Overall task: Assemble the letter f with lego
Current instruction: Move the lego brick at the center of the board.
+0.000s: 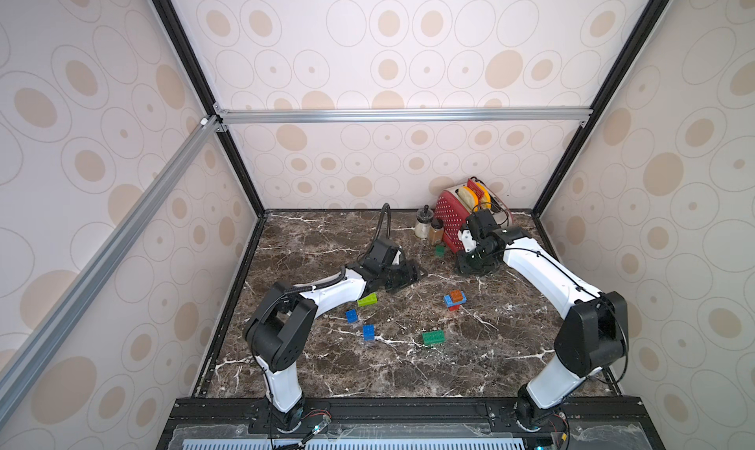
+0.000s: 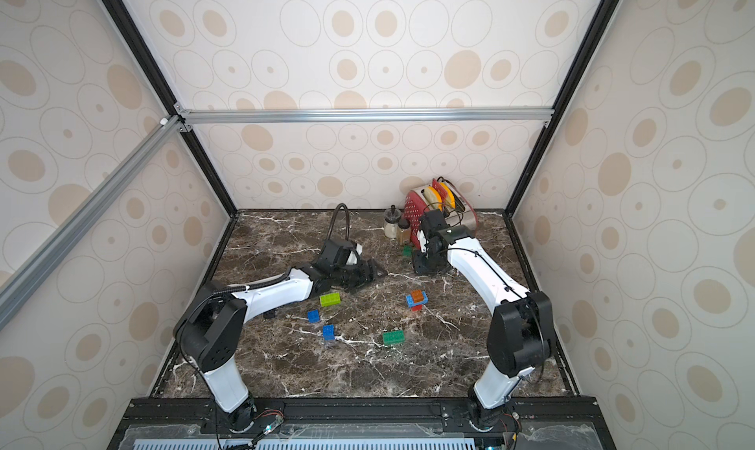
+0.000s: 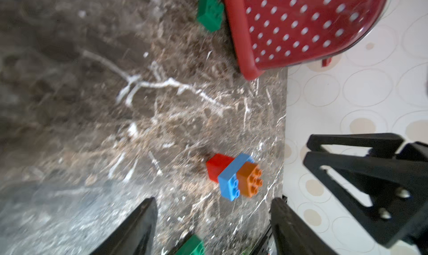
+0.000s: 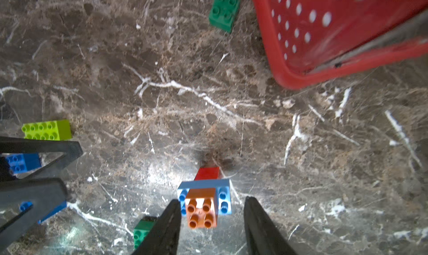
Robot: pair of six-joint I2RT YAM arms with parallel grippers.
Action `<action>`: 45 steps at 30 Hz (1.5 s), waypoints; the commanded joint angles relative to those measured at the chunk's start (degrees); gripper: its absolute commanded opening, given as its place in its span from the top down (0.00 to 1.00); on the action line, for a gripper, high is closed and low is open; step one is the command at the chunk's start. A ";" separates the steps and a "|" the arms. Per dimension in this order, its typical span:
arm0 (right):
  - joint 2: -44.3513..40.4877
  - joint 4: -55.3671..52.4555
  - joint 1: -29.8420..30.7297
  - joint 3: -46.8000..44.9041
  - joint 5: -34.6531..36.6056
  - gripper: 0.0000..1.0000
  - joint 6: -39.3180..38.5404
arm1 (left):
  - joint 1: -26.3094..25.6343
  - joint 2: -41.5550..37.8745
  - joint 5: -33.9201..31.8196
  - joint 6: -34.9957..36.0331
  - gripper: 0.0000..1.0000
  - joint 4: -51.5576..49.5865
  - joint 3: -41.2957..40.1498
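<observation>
Now, left of centre on the marble table (image 1: 327, 378), a blue brick (image 1: 351, 316) and a lime brick (image 1: 367, 300) lie near each other, with a second blue brick (image 1: 369, 332) nearer the front edge. Next, the left gripper (image 1: 410, 278) hangs low over the middle of the table, its fingers (image 3: 143, 223) spread wide with nothing between them. Two jars (image 1: 429, 227) stand by the back wall. A green oblong (image 1: 434, 337) lies flat toward the front, apart from the rest. A green square (image 1: 440, 250) sits just beside the foot of the red toaster (image 1: 449, 219). The stack (image 1: 455, 298), red below, a blue oblong across it and orange on top, stands right of centre, clear of both grippers in both top views. The right gripper (image 1: 476, 266) points down near the toaster; its fingers (image 4: 261, 228) are parted and hold nothing.
</observation>
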 commanded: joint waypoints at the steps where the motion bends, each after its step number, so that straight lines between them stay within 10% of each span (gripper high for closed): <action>1: 3.23 1.77 -1.66 2.89 0.48 0.43 0.68 | 1.79 6.73 -0.84 4.17 0.20 -4.26 8.29; 12: 20.32 16.68 -2.92 13.05 -15.18 0.38 -1.30 | 6.64 1.78 0.09 -0.09 0.20 0.74 0.46; 29: 30.09 25.13 -3.29 15.02 -8.75 0.37 -1.96 | 7.20 -16.72 -1.26 -0.89 0.20 2.07 -17.43; 45: 33.89 25.23 -3.40 18.50 -6.55 0.35 -3.72 | 7.16 -13.60 1.38 -3.10 0.21 6.31 -18.42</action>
